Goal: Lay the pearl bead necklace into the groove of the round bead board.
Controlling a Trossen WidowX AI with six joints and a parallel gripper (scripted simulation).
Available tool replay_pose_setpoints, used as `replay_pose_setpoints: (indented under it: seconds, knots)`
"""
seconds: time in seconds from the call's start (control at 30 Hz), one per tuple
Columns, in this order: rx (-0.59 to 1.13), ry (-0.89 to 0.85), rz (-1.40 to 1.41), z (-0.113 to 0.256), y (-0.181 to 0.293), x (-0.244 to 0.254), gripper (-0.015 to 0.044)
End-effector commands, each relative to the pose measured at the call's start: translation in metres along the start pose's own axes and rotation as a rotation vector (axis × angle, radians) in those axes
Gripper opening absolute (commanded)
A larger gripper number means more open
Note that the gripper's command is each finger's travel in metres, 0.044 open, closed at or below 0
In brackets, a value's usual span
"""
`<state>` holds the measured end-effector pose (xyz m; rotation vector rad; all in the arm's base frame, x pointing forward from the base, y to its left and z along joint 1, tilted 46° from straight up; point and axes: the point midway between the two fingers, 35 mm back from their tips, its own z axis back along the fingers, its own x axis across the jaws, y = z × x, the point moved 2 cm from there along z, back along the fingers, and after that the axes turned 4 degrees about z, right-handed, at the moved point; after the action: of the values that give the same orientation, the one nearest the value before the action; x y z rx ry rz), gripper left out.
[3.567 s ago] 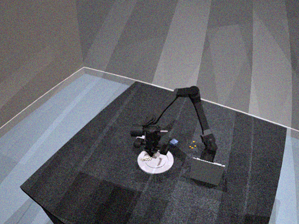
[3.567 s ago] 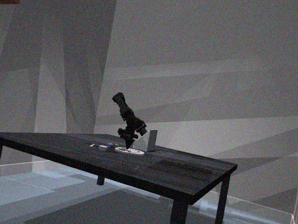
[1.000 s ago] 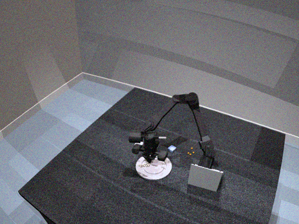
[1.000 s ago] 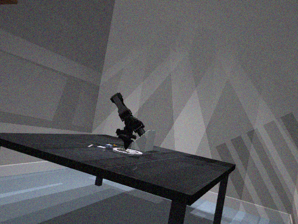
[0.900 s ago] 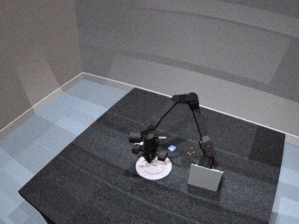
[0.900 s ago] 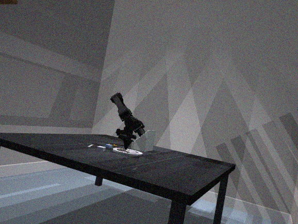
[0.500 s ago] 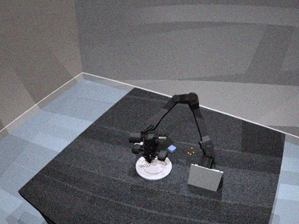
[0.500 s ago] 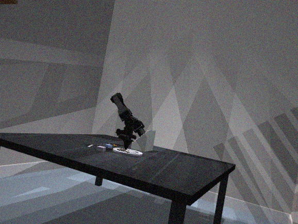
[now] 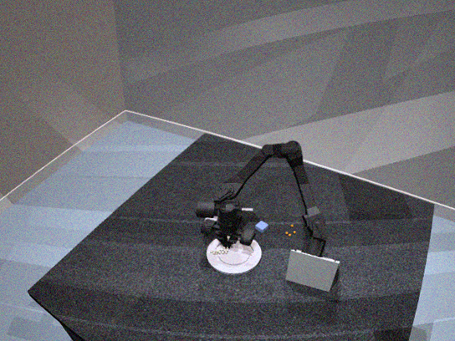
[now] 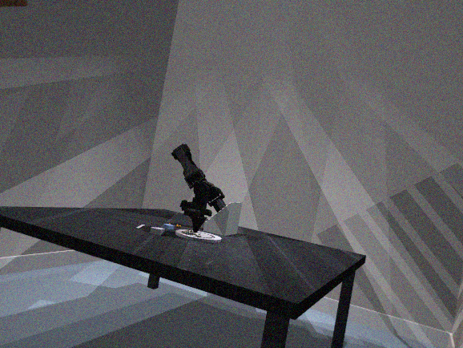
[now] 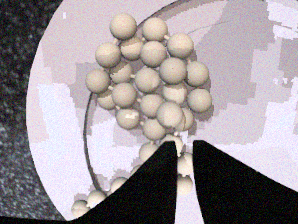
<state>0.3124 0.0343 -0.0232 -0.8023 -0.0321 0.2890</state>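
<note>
The pearl bead necklace (image 11: 147, 80) (image 9: 219, 252) lies mostly bunched in a heap on the left part of the round white bead board (image 11: 50, 65) (image 9: 234, 270) (image 10: 212, 239). A strand runs from the heap towards the lower left in the wrist view, partly hidden behind a finger. The heap covers part of the thin dark groove line. My gripper (image 11: 183, 151) (image 9: 227, 245) (image 10: 195, 231) is low over the board at the near end of the heap. Its fingers are open by a narrow gap, and a few beads show through it, not visibly pinched.
A blue block (image 9: 262, 226) (image 10: 170, 226) lies beside the board. Small orange pieces are to its right in the top view. White pieces (image 9: 248, 209) (image 10: 157, 230) lie behind the gripper. A grey box-like panel (image 9: 312, 270) (image 10: 230, 220) stands near the arm's base.
</note>
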Motion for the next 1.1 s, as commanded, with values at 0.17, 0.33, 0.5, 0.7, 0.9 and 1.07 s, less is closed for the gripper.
replay_pose_setpoints:
  seconds: [0.17,0.33,0.5,0.7,0.9,1.07]
  knots:
    - [0.0,0.001,-0.001,-0.0004,-0.0004,-0.0001,0.0236]
    - [0.0,0.003,0.0,0.0012,-0.0005,-0.0005,0.0368]
    - [-0.002,0.009,0.004,0.0053,-0.0005,-0.0016,0.044]
    - [-0.001,0.012,0.004,0.0094,-0.0005,-0.0015,0.044]
    - [-0.001,0.012,0.004,0.0094,-0.0005,-0.0015,0.044]
    - [-0.001,0.012,0.004,0.0094,-0.0005,-0.0015,0.044]
